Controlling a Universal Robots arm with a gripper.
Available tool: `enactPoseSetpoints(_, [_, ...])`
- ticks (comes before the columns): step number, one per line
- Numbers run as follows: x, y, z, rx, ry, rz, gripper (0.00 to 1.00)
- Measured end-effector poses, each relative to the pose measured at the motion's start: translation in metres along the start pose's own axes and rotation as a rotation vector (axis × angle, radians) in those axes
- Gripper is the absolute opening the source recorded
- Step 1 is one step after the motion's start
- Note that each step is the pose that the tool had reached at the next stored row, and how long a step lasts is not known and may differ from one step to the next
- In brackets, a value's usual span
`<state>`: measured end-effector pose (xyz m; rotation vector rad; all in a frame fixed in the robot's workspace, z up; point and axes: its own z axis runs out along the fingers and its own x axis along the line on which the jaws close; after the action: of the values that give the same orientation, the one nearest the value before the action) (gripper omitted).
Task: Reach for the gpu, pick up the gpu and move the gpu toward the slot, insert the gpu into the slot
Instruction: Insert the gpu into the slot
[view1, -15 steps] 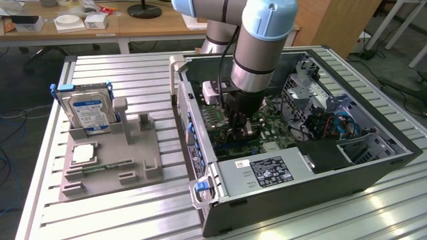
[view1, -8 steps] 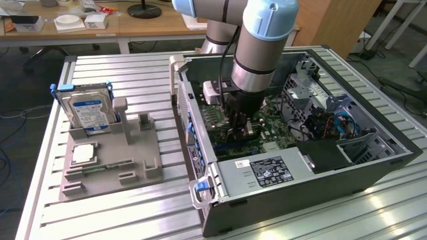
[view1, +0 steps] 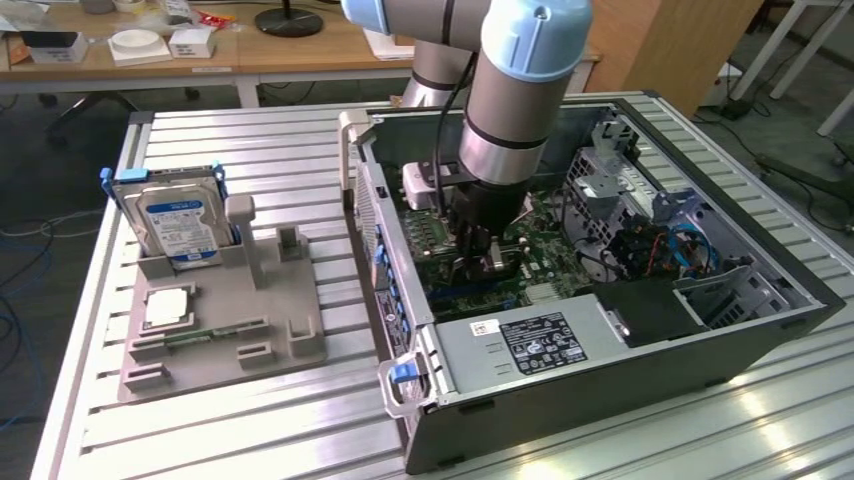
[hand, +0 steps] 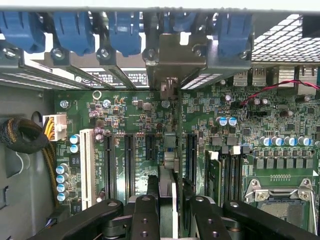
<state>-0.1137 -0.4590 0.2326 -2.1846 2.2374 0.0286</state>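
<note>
The gpu (hand: 170, 162) is seen edge-on as a thin dark card between my black fingers (hand: 145, 215), and its metal bracket (hand: 167, 75) reaches the rear openings of the case. My gripper (hand: 172, 202) is shut on the card. It holds the card upright over the green motherboard (hand: 140, 120), in line with the long black expansion slots (hand: 128, 165). The slot right beneath the card is mostly hidden by it, and I cannot tell if the card's edge is seated. In the exterior view my gripper (view1: 483, 258) is deep inside the open computer case (view1: 627, 330).
Blue latches (hand: 122, 30) line the case's rear wall. A sleeved cable bundle (hand: 20, 135) and the CPU socket (hand: 280, 195) flank the slots. Outside the case, a grey fixture (view1: 267, 350) holds the silver hard drive (view1: 180, 225) and a green memory stick (view1: 200, 336).
</note>
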Motion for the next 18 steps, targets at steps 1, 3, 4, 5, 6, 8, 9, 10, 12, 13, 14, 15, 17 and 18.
enactPoseSetpoints(1, [0.0000, 0.0000, 0.0001, 0.0000, 0.0000, 0.000, 0.28])
enactPoseSetpoints(3, [-0.0002, -0.0004, 0.0003, 0.0000, -0.0002, 0.000, 0.28])
enactPoseSetpoints(4, [-0.0003, -0.0008, 0.0003, -0.0001, -0.0002, 0.000, 0.28])
enactPoseSetpoints(5, [-0.0005, -0.0012, 0.0003, -0.0002, -0.0002, 0.000, 0.28])
enactPoseSetpoints(6, [-0.0006, -0.0013, 0.0003, -0.0001, -0.0001, 0.000, 0.28])
enactPoseSetpoints(8, [-0.0008, -0.0019, 0.0005, -0.0002, 0.0000, 0.000, 0.28])
enactPoseSetpoints(9, [-0.0009, -0.0020, 0.0006, -0.0001, 0.0001, 0.000, 0.28])
enactPoseSetpoints(10, [-0.0010, -0.0020, 0.0009, -0.0001, 0.0001, 0.000, 0.28])
enactPoseSetpoints(12, [-0.0010, -0.0022, 0.0024, 0.0001, 0.0000, 0.000, 0.28])
enactPoseSetpoints(13, [-0.0010, -0.0022, 0.0033, 0.0000, 0.0002, 0.000, 0.28])
enactPoseSetpoints(14, [-0.0010, -0.0022, 0.0041, -0.0002, 0.0005, 0.000, 0.28])
enactPoseSetpoints(15, [-0.0009, -0.0022, 0.0044, -0.0004, 0.0006, 0.000, 0.28])
enactPoseSetpoints(17, [-0.0010, -0.0022, 0.0045, -0.0003, 0.0004, 0.000, 0.28])
enactPoseSetpoints(18, [-0.0010, -0.0022, 0.0047, -0.0001, 0.0001, 0.000, 0.28])
